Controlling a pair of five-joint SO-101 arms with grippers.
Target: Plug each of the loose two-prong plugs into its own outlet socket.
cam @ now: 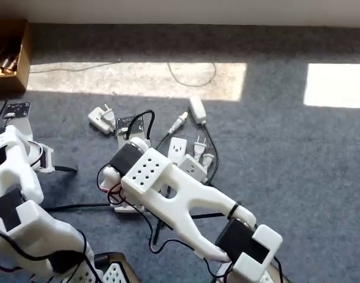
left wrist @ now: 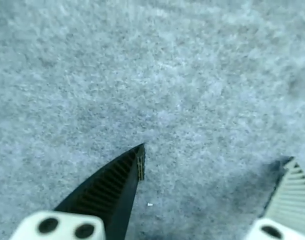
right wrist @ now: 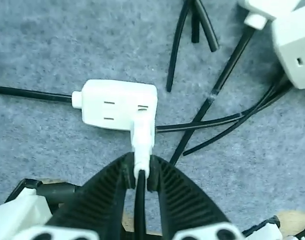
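High view: grey carpet, the ground for every item, with two sunlit patches along its far edge.
Right arm: white, stretched from the near edge to the carpet's middle, covering its own gripper from above.
Left arm: white, folded at the near left corner.
Wooden box: at the far left corner.
Outlet cube: white, at the carpet's middle, with a loose plug just beside it, prongs showing. A further adapter lies apart toward the left.

Right wrist view, showing what the arm hides above: flat white outlet block on the carpet, with black cords crossing beside it. White plug: it touches the block's end; the prongs are hidden. Right gripper: black jaws nearly together, clamped on the plug's stem.

Left wrist view: left gripper, jaws spread wide, one black and one white, with bare carpet between them and nothing held.
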